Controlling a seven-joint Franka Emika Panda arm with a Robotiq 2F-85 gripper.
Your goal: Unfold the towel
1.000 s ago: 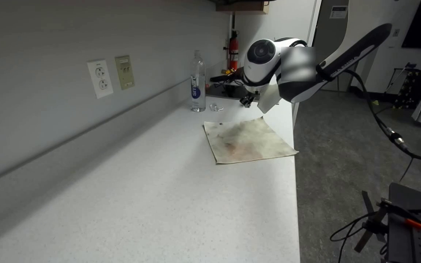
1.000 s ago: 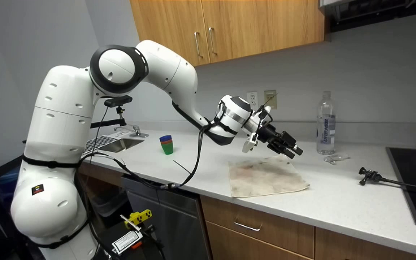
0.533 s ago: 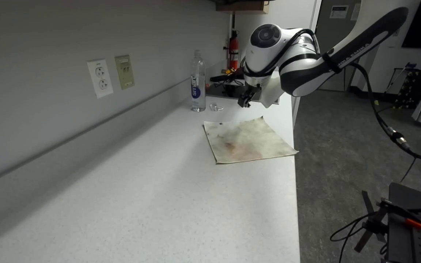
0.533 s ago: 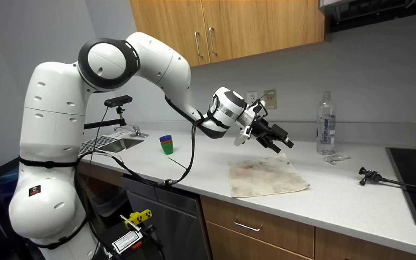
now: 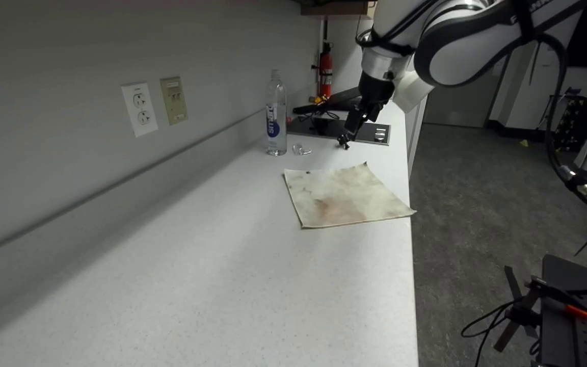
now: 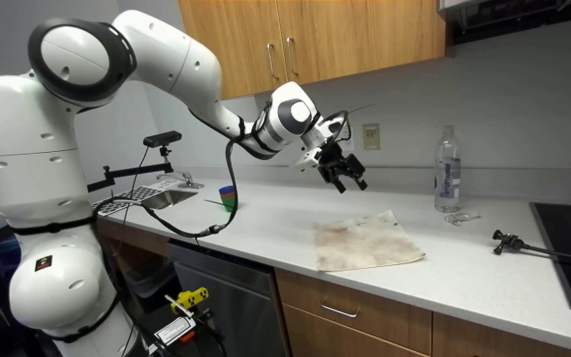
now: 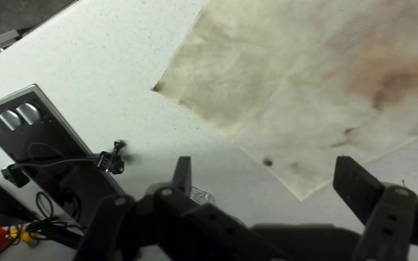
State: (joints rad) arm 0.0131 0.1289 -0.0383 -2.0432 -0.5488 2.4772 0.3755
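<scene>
Fingers [image 7: 356, 185] spread wide, hanging in mid-air inside the front edge of the counter [image 6: 275, 223], plenty of room beneath them. There's the towel [image 6: 365, 243], below and clear of them, lying flat; one corner shows between them in the wrist view, another right by that front edge. Further out, it's cups [image 6: 226, 199] one way; the other way, the bottle [image 6: 447, 176], upright, then the stove [image 6: 568, 225].

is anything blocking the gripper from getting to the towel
Nothing visible does: in an exterior view the gripper hangs above the counter, jaws open, with no object between it and the towel. The water bottle stands to one side, off that path.
</scene>
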